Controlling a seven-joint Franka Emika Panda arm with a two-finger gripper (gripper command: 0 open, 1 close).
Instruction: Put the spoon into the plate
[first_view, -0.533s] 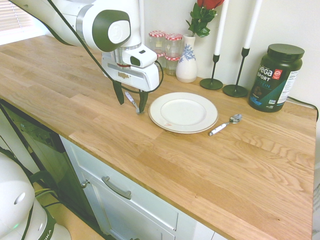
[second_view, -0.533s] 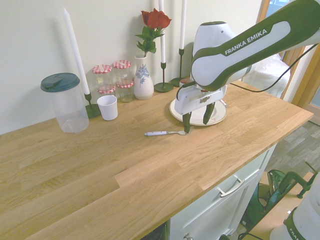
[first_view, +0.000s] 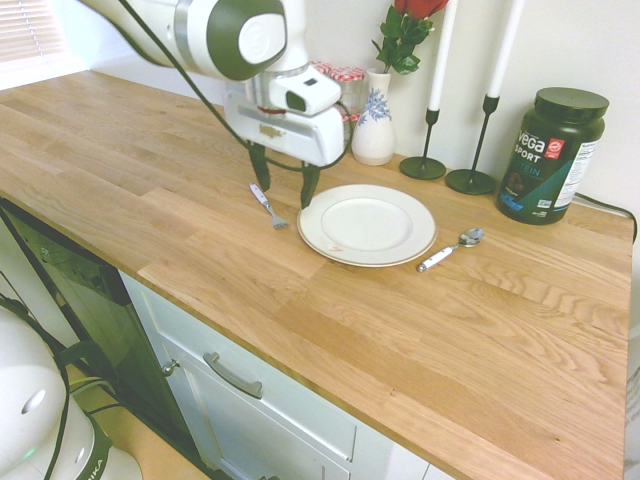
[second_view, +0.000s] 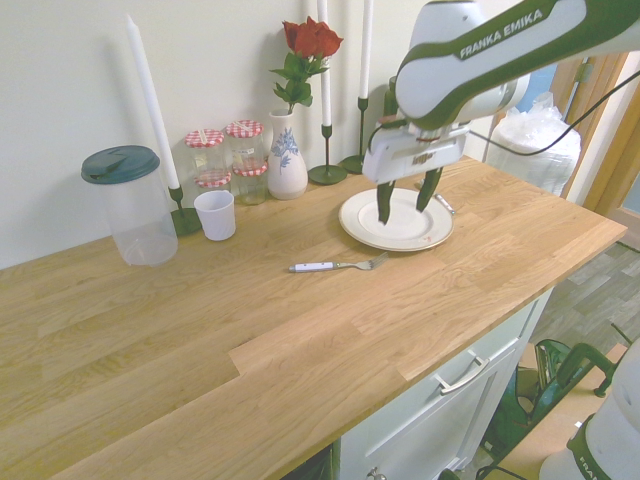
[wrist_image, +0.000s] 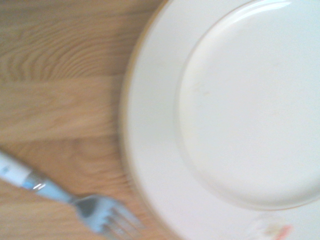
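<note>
spoon (first_view: 452, 248) lies beside plate (first_view: 366, 224), toward bench's right end | light, stiff, slippery; best gripped at white handle | end effector (first_view: 284, 187) released, empty

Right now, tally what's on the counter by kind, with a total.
Cutlery: 2, spoon, fork
Plate: 1
Candles in holders: 3
Red-lidded jars: 4
Vase with rose: 1
White cup: 1
Clear container, green lid: 1
Vega tub: 1
Total: 14
</note>
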